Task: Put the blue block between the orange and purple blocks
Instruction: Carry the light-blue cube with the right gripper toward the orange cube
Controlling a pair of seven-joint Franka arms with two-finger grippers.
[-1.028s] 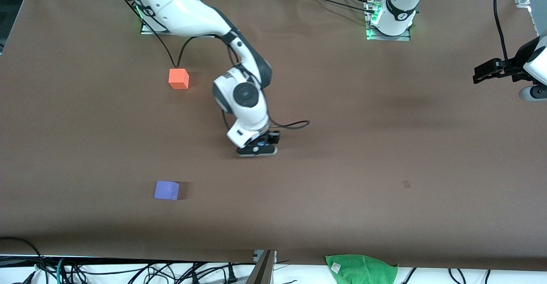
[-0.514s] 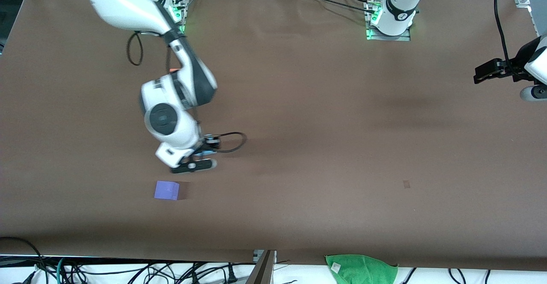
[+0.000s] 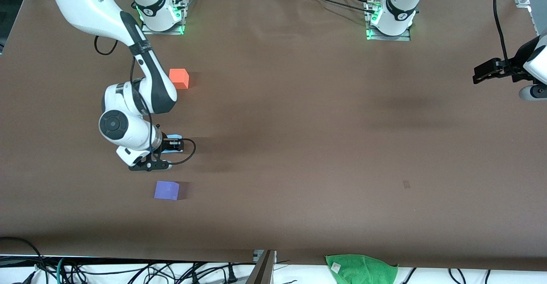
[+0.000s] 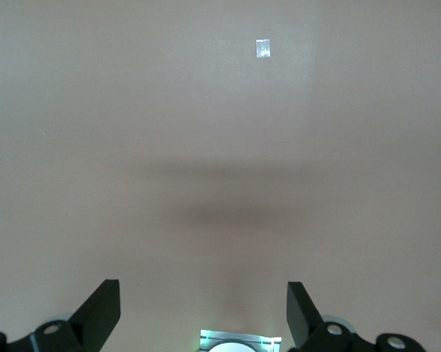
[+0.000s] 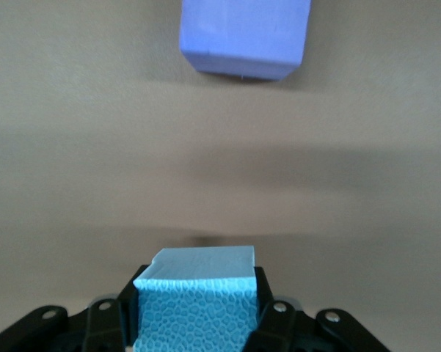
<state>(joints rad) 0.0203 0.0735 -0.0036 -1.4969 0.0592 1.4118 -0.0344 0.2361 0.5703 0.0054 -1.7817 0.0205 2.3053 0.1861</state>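
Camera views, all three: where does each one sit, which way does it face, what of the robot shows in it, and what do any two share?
Front view: high across the table, facing both bases; shows both arms, orange block, purple block, green cloth, left gripper waiting open.
Left wrist view: looks down at bare table between its open fingertips.
Right wrist view: looks down past the right gripper, shut on the blue block, toward the purple block.
Shared: front and right wrist views both show the blue and purple blocks.
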